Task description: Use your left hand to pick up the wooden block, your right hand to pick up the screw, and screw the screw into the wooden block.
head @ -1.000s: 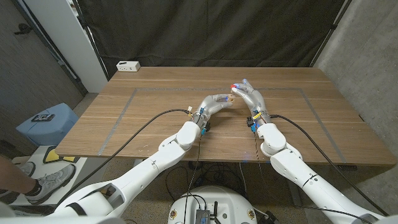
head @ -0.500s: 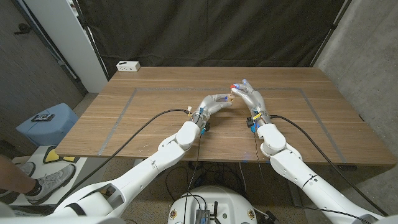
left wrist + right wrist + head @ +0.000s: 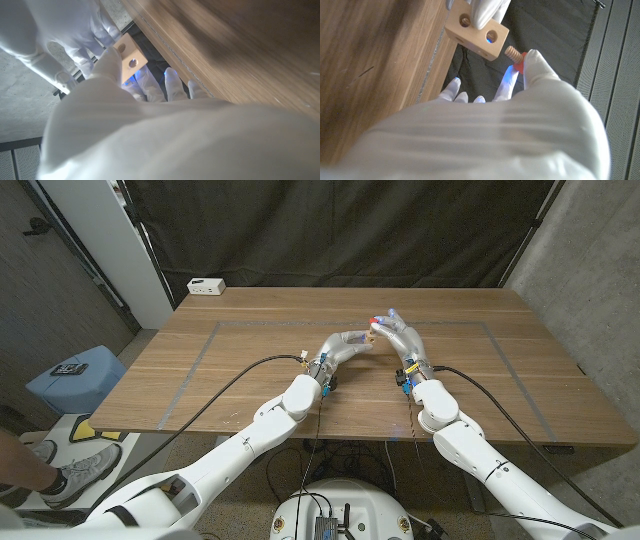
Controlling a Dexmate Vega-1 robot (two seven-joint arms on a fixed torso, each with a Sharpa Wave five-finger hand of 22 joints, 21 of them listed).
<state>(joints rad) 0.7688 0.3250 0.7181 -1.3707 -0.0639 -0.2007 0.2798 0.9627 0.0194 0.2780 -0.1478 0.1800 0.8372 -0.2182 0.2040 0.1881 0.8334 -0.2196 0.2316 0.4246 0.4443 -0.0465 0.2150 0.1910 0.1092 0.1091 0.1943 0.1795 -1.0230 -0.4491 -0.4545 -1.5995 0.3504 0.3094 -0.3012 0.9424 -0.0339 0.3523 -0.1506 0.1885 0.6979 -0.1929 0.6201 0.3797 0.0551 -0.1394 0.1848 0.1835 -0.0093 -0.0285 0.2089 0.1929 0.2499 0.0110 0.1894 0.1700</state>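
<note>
Head view: left hand (image 3: pixel 345 345) and right hand (image 3: pixel 398 335) raised together above the table (image 3: pixel 250 350).

Left wrist: wooden block (image 3: pixel 130 56) pinched at fingertips.

Right wrist: screw (image 3: pixel 514 53) gripped between fingertips, tip just beside block's hole.

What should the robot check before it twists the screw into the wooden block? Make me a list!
1. Left hand holds the wooden block above the table: ok.
2. Right hand pinches the screw by its red head: ok.
3. A hole in the block faces the screw: ok, two holes show in the right wrist view.
4. Screw tip is inside a hole: not ok, it sits just beside the block.
5. Screw lined up straight with the hole: cannot tell.
</note>
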